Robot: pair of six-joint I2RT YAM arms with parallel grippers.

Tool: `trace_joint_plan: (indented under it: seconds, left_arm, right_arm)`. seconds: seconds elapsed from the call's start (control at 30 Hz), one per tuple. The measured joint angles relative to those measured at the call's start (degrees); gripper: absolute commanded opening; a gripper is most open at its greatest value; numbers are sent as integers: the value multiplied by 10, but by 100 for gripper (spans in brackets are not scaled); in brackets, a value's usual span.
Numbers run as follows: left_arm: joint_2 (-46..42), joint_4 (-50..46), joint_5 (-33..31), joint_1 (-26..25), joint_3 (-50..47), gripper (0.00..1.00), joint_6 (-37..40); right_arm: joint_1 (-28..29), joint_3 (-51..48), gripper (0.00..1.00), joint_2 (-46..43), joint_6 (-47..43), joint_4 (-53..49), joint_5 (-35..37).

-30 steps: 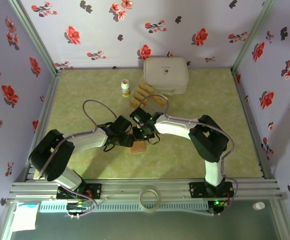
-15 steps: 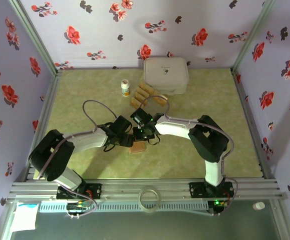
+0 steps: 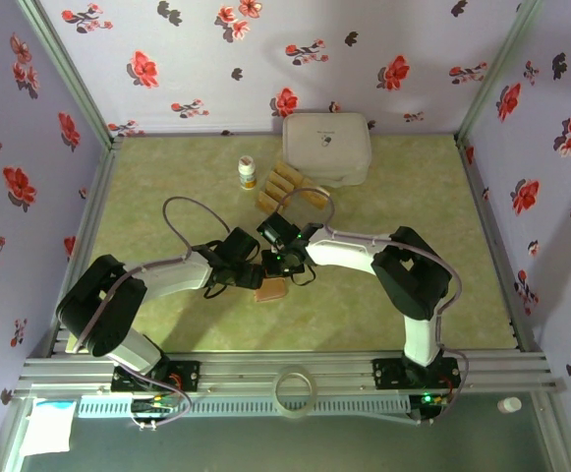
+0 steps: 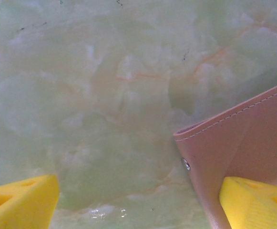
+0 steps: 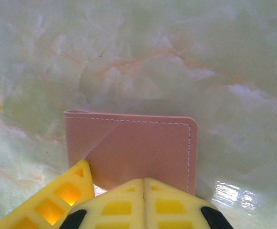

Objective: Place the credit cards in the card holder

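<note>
Pink wallet (image 5: 133, 148) lies crosswise right at the closed right hand (image 5: 143, 186), open left hand (image 4: 138, 205) straddling its corner.

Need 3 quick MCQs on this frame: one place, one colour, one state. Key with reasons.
1. Where do the gold cards lie?
A) in a far corner
B) beside the white box
C) at the near edge

2. What colour is the wallet?
A) black
B) blue
C) pinkish-tan

3. How does the right claw stand?
A) shut
B) wide open
C) gripping a card

Key:
1 B: the top view shows them in a row by the box's near left corner.
2 C: the right wrist view shows pinkish-tan material with pale stitching.
3 A: its yellow fingers meet with no gap, at the wallet's near edge.
</note>
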Motion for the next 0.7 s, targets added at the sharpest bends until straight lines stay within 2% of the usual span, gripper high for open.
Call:
trace_joint_plan:
  seconds: [0.2, 0.37, 0.7]
  left_arm:
    - [0, 2, 0, 0, 0, 89, 0]
    - [-5, -3, -2, 2, -1, 93, -2]
    - [-15, -31, 0, 38, 17, 95, 0]
  right_arm:
    - [0, -13, 0, -7, 10, 15, 0]
    - [0, -26, 0, -13, 20, 33, 0]
    - [10, -31, 0, -14, 26, 52, -5]
